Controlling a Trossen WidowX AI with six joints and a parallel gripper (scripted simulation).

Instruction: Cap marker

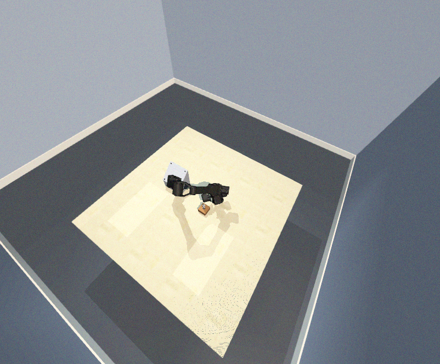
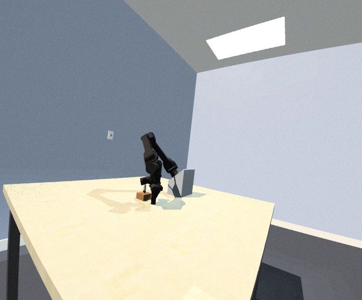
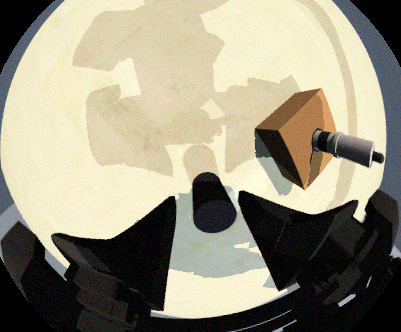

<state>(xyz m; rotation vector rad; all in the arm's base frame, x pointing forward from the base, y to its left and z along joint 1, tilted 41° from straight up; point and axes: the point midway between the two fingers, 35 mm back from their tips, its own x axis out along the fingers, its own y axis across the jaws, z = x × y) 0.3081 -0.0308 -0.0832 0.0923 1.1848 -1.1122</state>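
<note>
Black and half open, nothing gripped in the pincer [image 1: 212, 199] [image 2: 153, 199] [image 3: 207, 196], now straddling the cap [image 3: 214, 204], wrist view's lower centre!

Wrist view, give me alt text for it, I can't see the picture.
Two open black fingers stand either side of a small black cylindrical cap upright on the pale wooden table, not gripping it. To the right, a grey marker with a dark tip stands uncapped in an orange-brown block.
</note>
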